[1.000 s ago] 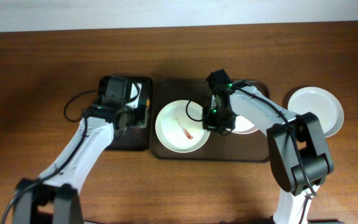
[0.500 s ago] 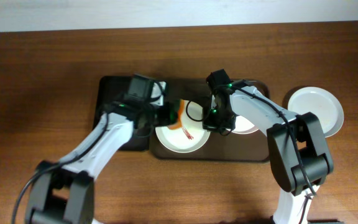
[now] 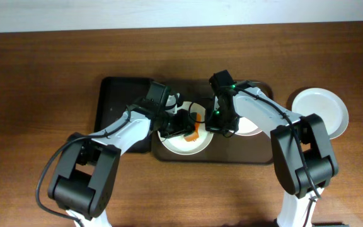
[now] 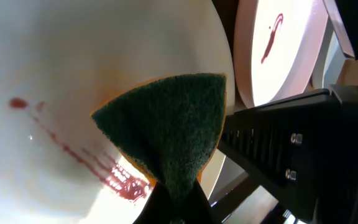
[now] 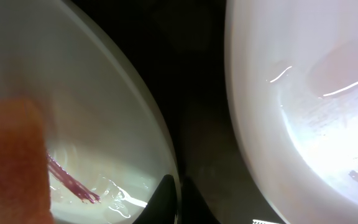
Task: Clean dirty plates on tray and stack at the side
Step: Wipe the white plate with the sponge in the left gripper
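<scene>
A pale plate [image 3: 176,140] with dark-red smears [image 4: 86,158] lies on the left half of the dark-brown tray [image 3: 232,156]. My left gripper [image 3: 189,128] is shut on a green-and-orange sponge [image 4: 166,130] and holds it on this plate [image 4: 73,68]. My right gripper [image 3: 221,128] is shut on the plate's right rim [image 5: 166,155]. A second smeared plate [image 3: 252,125] lies on the tray's right half, partly under my right arm. It also shows in the left wrist view [image 4: 272,56]. A white plate [image 3: 323,110] sits on the table to the right of the tray.
A smaller black tray [image 3: 121,101] lies just left of the brown tray. A strip of bare brown tray [image 5: 197,93] separates the two plates. Both arms crowd over the tray's middle. Wooden table surrounds the trays.
My left arm has swung right from the black tray, carrying the sponge onto the smeared plate. My right gripper has stayed on the plate's rim.
</scene>
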Controlling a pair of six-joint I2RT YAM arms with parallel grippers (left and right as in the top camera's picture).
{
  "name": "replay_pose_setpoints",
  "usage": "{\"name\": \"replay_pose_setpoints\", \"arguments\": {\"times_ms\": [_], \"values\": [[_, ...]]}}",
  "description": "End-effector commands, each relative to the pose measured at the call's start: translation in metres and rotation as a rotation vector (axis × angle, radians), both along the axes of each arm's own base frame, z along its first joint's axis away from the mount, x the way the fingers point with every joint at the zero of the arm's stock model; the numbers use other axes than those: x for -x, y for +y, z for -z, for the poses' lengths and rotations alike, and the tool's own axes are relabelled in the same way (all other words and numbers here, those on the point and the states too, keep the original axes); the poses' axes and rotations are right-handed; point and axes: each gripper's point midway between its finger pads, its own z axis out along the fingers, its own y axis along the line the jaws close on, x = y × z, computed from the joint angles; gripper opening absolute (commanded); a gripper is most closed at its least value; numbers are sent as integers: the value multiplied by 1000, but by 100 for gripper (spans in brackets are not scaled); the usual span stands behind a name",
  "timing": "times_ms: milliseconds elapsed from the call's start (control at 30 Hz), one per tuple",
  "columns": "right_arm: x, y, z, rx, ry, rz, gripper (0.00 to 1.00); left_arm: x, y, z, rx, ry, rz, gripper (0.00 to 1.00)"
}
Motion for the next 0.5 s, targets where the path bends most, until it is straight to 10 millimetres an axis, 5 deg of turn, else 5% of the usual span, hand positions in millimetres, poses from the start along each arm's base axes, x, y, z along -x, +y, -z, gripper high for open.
{"name": "replay_pose_setpoints", "arguments": {"times_ms": [0, 467], "values": [[0, -5, 5, 30, 0, -8, 6, 2, -6, -1, 38, 24, 12, 0], [0, -5, 5, 30, 0, -8, 5, 10, -19, 20, 37, 136, -41, 0]]}}
